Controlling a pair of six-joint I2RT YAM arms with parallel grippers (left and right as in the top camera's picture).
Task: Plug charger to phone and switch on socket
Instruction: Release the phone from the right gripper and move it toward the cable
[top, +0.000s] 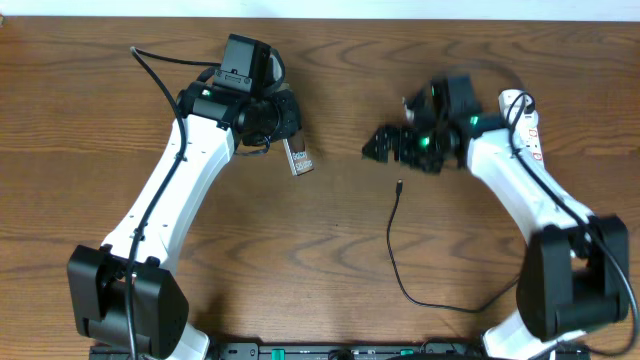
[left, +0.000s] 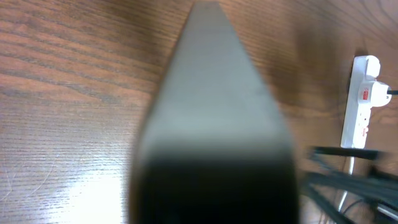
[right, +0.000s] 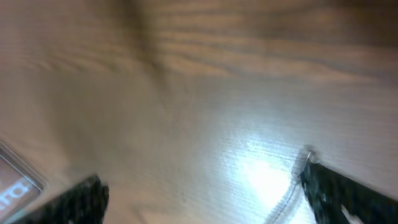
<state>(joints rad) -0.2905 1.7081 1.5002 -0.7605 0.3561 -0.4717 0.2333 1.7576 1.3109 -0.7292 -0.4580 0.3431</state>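
Left gripper (top: 283, 140): clamped on the phone (top: 299, 158), one end poking out toward the middle, seems lifted off the table (top: 330, 260).
Right gripper (top: 378, 147): fingers (right: 81, 196) spread wide, nothing between them, low over the wood.
Charger (top: 400, 240): plug tip (top: 399, 186) lying flat, just below the right gripper, not touched; thin black wire looping away toward the near edge.
Socket (left: 362, 99): white strip far over on the right side, mostly in plain view beside the right arm (top: 520, 190) when seen from above.
Could go wrong: tiny plug tip, easy to miss or knock away with a fast grab; a crooked tip would not go into the phone; a loosely held phone could slip when pushed.
Hard to see: right wrist view all smeared; phone only a big blurry slab in the left wrist view, its hole for the plug not seen; left fingers hidden; switches (left: 365, 94) on or off, cannot tell.
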